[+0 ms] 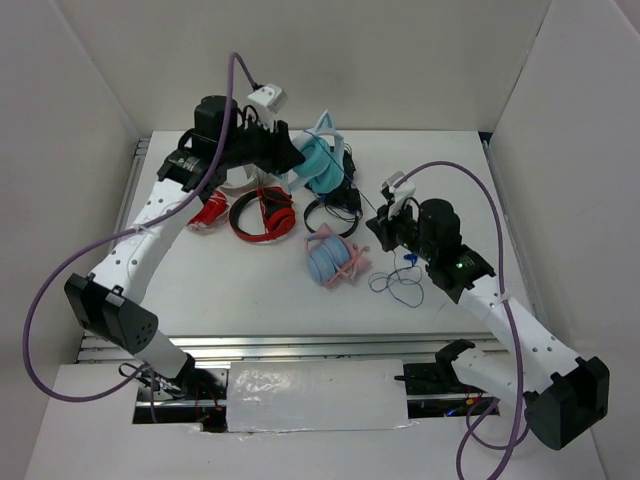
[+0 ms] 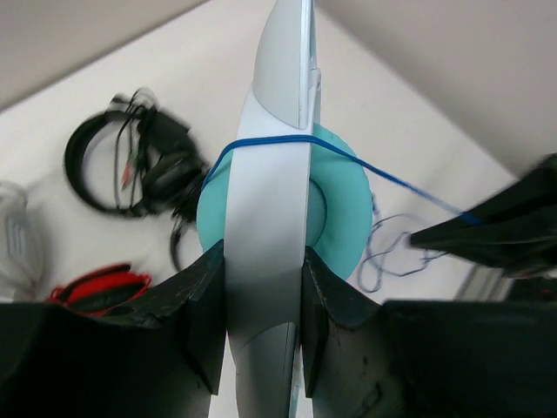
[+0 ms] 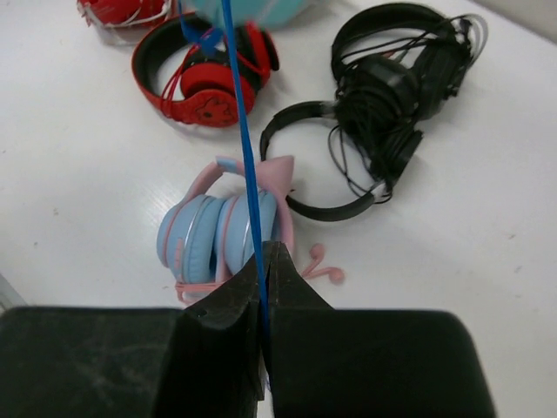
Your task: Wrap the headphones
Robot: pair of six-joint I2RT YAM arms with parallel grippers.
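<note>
Right gripper [image 3: 264, 251], bottom centre, pinches the taut cable [image 3: 244, 131] while left gripper [image 2: 264, 272] clamps the headphones [image 2: 344, 218]: mid-wrap, I'd say, another loop round the band due next.

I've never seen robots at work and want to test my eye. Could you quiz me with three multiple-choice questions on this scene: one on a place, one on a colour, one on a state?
1. Where are the teal headphones?
A. lying flat, untouched
B. in the left gripper
C. under the right arm

2. What colour is the cable running to the right gripper?
A. blue
B. red
C. white

3. How is the right gripper set?
A. wide open
B. shut on nothing
C. shut on the cable

Answers:
1 B: the left gripper clamps their pale headband.
2 A: a blue line runs up from between the right gripper's jaws.
3 C: its jaws meet around the cable.
</note>
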